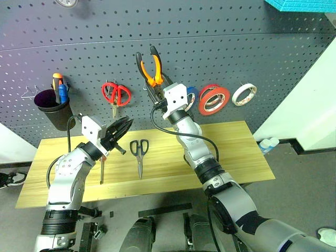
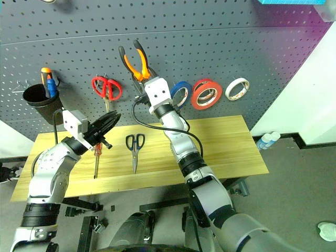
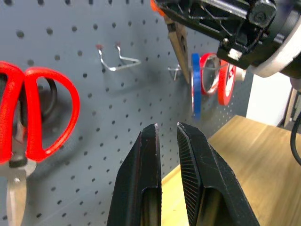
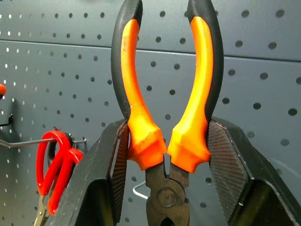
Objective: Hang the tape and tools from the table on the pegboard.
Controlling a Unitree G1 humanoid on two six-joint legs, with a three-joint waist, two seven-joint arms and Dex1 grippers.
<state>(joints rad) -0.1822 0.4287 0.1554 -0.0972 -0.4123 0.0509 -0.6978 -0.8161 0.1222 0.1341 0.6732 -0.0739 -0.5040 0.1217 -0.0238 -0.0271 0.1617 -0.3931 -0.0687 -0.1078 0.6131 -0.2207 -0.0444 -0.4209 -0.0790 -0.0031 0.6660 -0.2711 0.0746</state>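
Note:
My right gripper (image 4: 167, 128) is shut on the pliers (image 1: 151, 68) near their pivot. It holds them up against the pegboard (image 1: 236, 47), orange-and-black handles pointing upward. The wide red-orange tape (image 1: 213, 98) hangs on the pegboard to the right of them. On the table (image 1: 236, 142) lie the black-handled scissors (image 1: 139, 149) and, further left, the small red-handled screwdriver (image 2: 96, 157). My left gripper (image 1: 127, 125) is shut and empty, hovering above the table's left half and pointing at the board below the red-handled scissors (image 1: 115, 94).
A blue ring (image 1: 192, 94) and a white ring (image 1: 244, 94) hang on either side of the tape. A black cup (image 1: 55, 109) with tools hangs at the board's left. A bare metal hook (image 3: 117, 60) sits between the red-handled scissors and the pliers.

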